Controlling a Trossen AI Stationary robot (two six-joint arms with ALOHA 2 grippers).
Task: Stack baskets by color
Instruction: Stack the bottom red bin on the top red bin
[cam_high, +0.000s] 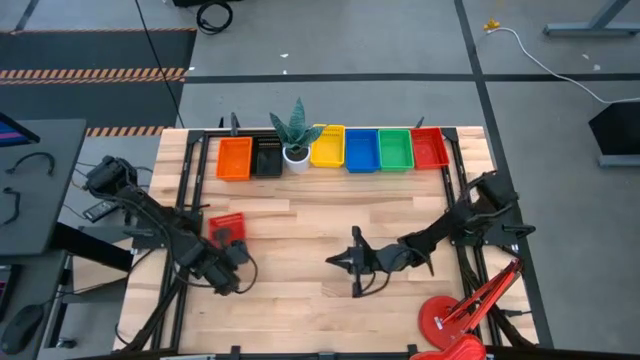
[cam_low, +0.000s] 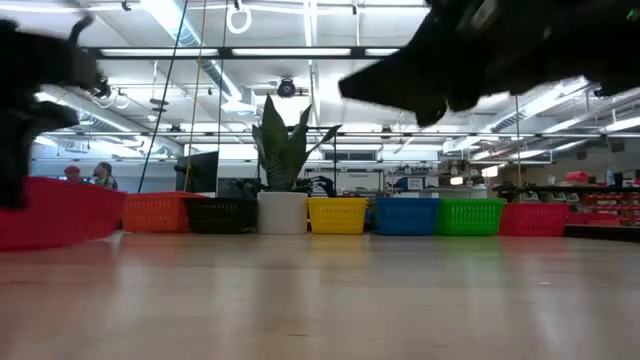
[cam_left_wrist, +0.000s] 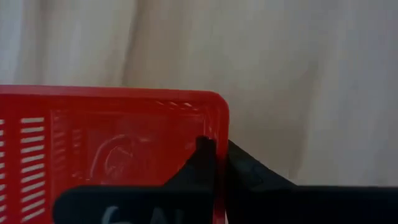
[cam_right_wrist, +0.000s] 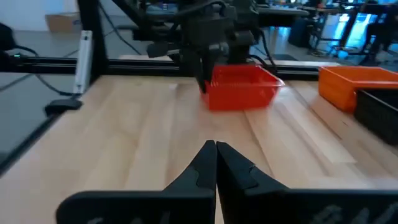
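From above, the wooden table (cam_high: 320, 240) carried a row along its far edge: orange basket (cam_high: 234, 158), black basket (cam_high: 267, 158), white pot with spiky plant (cam_high: 297, 150), yellow basket (cam_high: 328, 147), blue basket (cam_high: 362, 150), green basket (cam_high: 395, 149), and a red basket (cam_high: 430, 148) at the row's right end. A second, loose red basket (cam_high: 227, 225) sat apart from the row, on the left half of the table. The left gripper (cam_high: 236, 243) was at its near edge. The right gripper (cam_high: 337, 260) lay near the table's middle, well apart from every basket. A red clamp lamp (cam_high: 455, 322) occupied the near right corner.

At table height, the same row stood across the far edge, plant pot (cam_low: 282, 212) between the black and yellow baskets. The loose red basket (cam_low: 60, 212) showed large at the left edge, resting on the table. Dark arm shapes hung above, blurred.

Left wrist view: the left gripper (cam_left_wrist: 214, 149) was closed on one wall of the loose red basket (cam_left_wrist: 112, 143), one finger inside, one outside.

Right wrist view: the right gripper (cam_right_wrist: 216, 149) had its fingertips pressed together, holding nothing. Beyond it, the left gripper (cam_right_wrist: 203, 84) met the loose red basket (cam_right_wrist: 242, 87); the orange basket (cam_right_wrist: 354, 87) lay farther along.
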